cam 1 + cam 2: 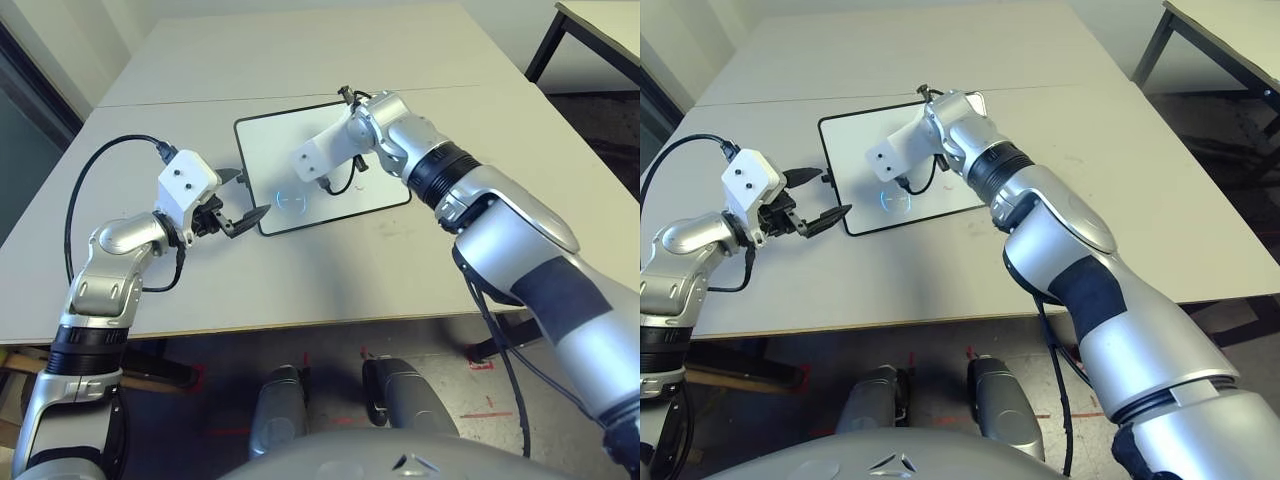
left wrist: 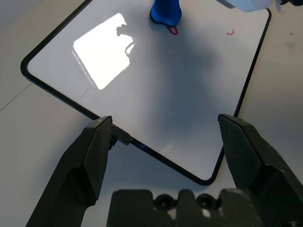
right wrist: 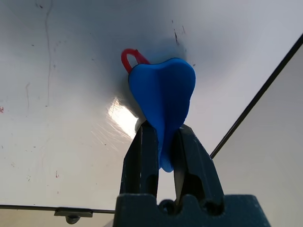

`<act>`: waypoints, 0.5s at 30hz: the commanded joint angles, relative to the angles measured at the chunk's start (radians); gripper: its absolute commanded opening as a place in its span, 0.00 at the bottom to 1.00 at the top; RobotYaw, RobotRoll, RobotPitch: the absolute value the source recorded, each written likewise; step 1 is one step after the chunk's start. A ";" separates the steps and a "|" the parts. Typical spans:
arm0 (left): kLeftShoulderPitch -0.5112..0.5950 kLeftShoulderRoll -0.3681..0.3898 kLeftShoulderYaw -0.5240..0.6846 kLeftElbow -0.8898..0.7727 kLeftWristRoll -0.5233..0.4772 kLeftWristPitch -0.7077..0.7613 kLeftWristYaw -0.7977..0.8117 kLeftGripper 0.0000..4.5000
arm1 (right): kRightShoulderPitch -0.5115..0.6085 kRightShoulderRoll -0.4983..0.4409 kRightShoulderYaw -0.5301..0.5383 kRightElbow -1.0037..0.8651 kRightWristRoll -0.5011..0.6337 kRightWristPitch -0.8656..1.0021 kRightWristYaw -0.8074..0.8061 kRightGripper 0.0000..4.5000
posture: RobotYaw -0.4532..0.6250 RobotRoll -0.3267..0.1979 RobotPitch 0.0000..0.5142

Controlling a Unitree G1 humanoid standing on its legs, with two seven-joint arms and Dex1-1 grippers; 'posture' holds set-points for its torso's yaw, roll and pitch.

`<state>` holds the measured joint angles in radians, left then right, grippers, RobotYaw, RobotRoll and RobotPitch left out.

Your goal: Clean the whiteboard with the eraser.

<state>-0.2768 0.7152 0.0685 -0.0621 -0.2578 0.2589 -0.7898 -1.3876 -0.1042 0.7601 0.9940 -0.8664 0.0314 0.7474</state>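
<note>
The eraser, probably light and soft, is sitting pinched at its narrow end by the right gripper, pressing the whiteboard.

**Blue eraser on the marked board**

The glossy white rectangular whiteboard with thin black frame and rounded corners lies flat on the table, turned askew; a small black knob sits on one edge; a red marker loop and faint red specks remain on it; the small bright-blue tooth-shaped eraser stands end-down on the surface, apparently touching it, just beside the loop.
</note>
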 commanded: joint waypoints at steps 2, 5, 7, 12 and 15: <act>0.013 0.005 0.010 -0.012 0.006 0.007 0.002 1.00 | 0.078 -0.003 0.041 -0.068 -0.021 -0.006 0.038 0.06 | 0.42 0.62 0.18; 0.015 0.005 0.011 -0.011 0.005 0.006 0.002 1.00 | 0.100 -0.012 0.041 -0.108 -0.028 0.002 0.055 0.06 | 0.42 0.62 0.18; 0.015 0.006 0.011 -0.008 0.005 0.004 0.001 1.00 | 0.116 -0.017 0.043 -0.133 -0.034 0.007 0.064 0.06 | 0.42 0.62 0.18; 0.013 0.007 0.011 -0.003 0.006 0.000 -0.002 1.00 | 0.127 -0.026 0.037 -0.149 -0.047 0.019 0.065 0.06 | 0.42 0.62 0.18; 0.008 0.007 0.009 0.003 0.007 -0.003 -0.005 1.00 | 0.108 -0.028 0.028 -0.115 -0.050 0.021 0.044 0.06 | 0.41 0.62 0.18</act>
<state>-0.2690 0.7153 0.0685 -0.0622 -0.2576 0.2587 -0.7889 -1.2877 -0.1260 0.7770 0.8331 -0.9074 0.0462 0.7925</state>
